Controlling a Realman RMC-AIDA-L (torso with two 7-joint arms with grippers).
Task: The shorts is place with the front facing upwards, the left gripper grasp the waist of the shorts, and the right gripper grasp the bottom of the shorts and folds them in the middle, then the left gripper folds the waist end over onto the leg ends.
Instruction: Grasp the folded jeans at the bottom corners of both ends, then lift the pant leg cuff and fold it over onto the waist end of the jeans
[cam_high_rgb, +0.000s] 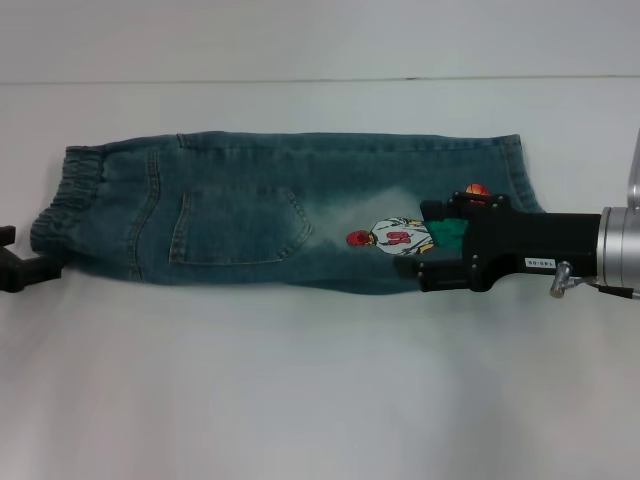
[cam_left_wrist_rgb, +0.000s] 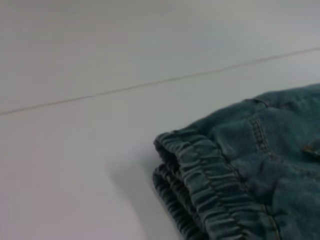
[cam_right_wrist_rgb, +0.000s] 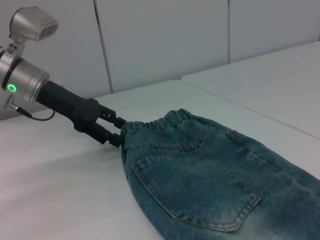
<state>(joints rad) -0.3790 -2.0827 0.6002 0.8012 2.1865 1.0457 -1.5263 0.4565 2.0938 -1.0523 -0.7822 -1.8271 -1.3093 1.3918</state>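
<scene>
The shorts (cam_high_rgb: 250, 215) lie flat on the white table (cam_high_rgb: 300, 380), folded lengthwise, with the patch pocket (cam_high_rgb: 240, 228) facing up. The gathered waist (cam_high_rgb: 65, 200) is at the left end and the leg hems (cam_high_rgb: 522, 170) at the right end. My left gripper (cam_high_rgb: 36, 252) sits at the waist's near corner, open, its tips at the band's edge. In the right wrist view the same left gripper (cam_right_wrist_rgb: 119, 131) meets the waist (cam_right_wrist_rgb: 165, 120). The left wrist view shows only the waist (cam_left_wrist_rgb: 210, 180). My right gripper (cam_high_rgb: 412, 238) is open over the leg near the cartoon print (cam_high_rgb: 395, 237).
A seam line in the table surface (cam_high_rgb: 300, 80) runs behind the shorts. White wall panels (cam_right_wrist_rgb: 160, 40) stand beyond the table in the right wrist view. Bare table lies in front of the shorts.
</scene>
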